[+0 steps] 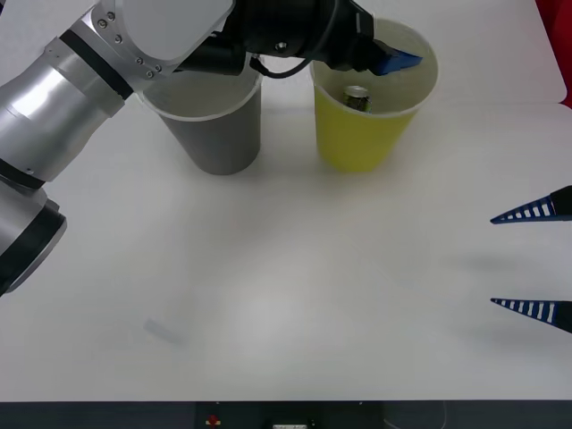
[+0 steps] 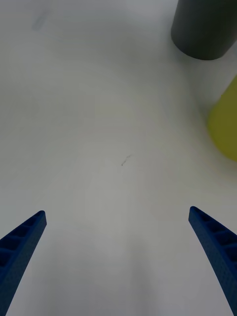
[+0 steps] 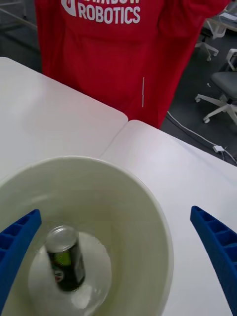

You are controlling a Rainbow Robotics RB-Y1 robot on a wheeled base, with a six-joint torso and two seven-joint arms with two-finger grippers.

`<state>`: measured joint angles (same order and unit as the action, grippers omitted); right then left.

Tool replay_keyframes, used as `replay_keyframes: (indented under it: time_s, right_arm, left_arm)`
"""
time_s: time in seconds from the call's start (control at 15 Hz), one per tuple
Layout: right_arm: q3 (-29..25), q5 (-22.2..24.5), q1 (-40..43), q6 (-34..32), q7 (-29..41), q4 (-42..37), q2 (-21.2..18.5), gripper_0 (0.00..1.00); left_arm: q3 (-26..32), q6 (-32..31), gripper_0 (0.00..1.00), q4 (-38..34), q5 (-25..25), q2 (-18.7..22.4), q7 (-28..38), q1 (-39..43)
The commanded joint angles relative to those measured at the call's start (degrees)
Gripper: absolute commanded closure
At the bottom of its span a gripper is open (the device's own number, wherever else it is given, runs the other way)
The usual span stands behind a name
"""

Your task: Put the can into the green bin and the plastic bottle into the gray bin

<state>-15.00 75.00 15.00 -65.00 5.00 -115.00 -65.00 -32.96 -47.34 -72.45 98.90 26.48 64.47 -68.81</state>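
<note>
Now the can stands upright inside the green bin, silver top up. Left gripper hovers above it, spread wide, holding nothing. Right gripper is parked at right, wide apart, empty

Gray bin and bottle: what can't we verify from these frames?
- Gray bin interior: front view, the left arm crosses its mouth, so whether a bottle lies inside cannot be told.
- Left hand over the green bin: front view, one blue finger shows, the other hidden by the wrist.
- Can label: left wrist view, text too small to read.
- Right hand: front view, cut off by the edge.
</note>
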Motion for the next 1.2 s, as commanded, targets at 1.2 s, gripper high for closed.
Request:
replay_keyframes:
  time_s: [1.2]
  right_arm:
    - [0.0, 0.0, 0.0, 0.0, 0.0, 0.0, 0.0, 0.0]
  left_arm:
    - [17.3, -3.3, 0.0, -52.6, 0.4, 30.0, -8.0, 49.7]
